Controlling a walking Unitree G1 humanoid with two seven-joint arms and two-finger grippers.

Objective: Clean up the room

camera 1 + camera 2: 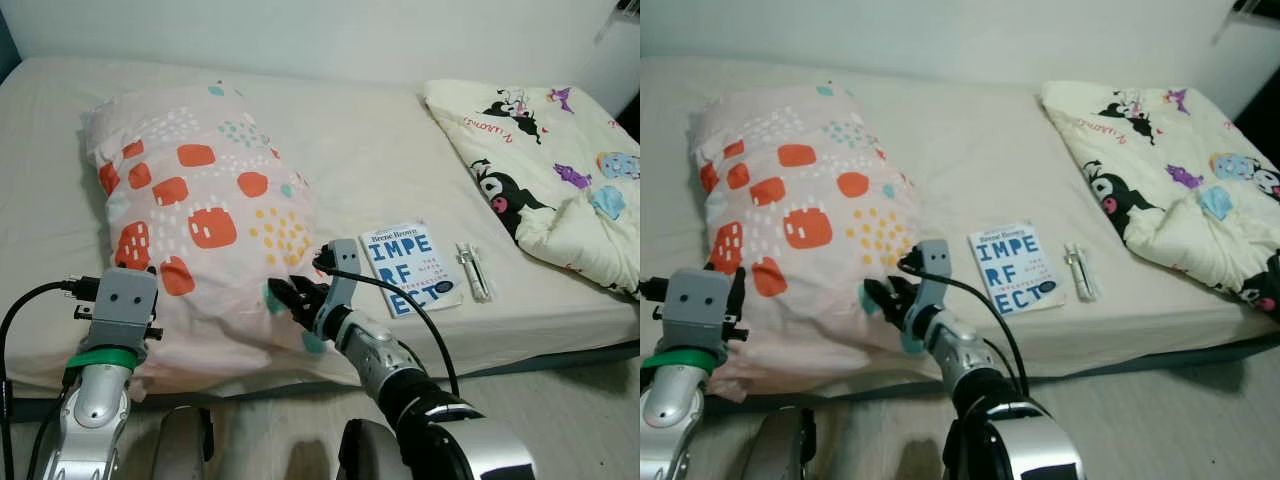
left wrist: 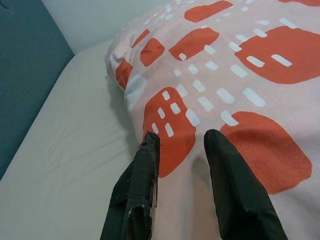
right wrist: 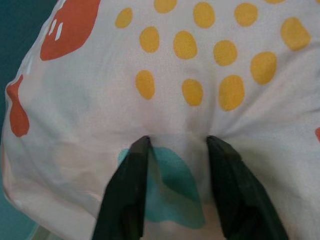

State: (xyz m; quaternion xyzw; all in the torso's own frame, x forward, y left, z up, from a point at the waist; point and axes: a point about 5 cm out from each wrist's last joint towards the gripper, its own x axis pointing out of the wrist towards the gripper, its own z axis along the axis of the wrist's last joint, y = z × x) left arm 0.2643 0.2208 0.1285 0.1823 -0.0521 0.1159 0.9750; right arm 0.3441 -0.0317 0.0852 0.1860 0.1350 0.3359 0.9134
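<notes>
one pillow (image 1: 200, 200), one book (image 1: 410, 266) | left gripper (image 2: 181, 140), right gripper (image 3: 177, 142): fingers spread, tips pressing pillow

The pillow (image 1: 195, 215) is showing pale pink fabric printed with orange-red blocks, white dashes, yellow dots and teal patches. The bed (image 1: 390, 150) is wearing a plain cream sheet. The blanket (image 1: 555, 160) is showing pale yellow with black, purple and blue cartoon figures. The book (image 1: 410, 266) is showing a white cover with blue lettering. Both black-fingered end effectors, left (image 2: 182, 145) and right (image 3: 177, 145), are carrying silver arms.
</notes>
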